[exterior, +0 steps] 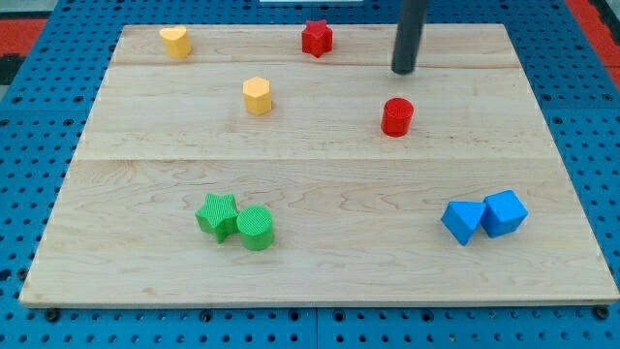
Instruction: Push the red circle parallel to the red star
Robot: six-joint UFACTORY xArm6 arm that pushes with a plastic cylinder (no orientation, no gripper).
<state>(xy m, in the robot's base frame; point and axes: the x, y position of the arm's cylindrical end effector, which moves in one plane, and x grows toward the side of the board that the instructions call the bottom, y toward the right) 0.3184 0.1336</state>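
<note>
One push needed: bring tip [403,71], holding nothing, from above red circle [397,116] round below it, then shove upward level with red star [317,38], upper centre.

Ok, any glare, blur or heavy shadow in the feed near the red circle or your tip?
Camera view: even, soft light, no glare on the wooden board; the red circle and red star are sharp; only faint shadows under blocks; my tip is slightly blurred by its motion, just above the circle toward the view's top, apart from it.
</note>
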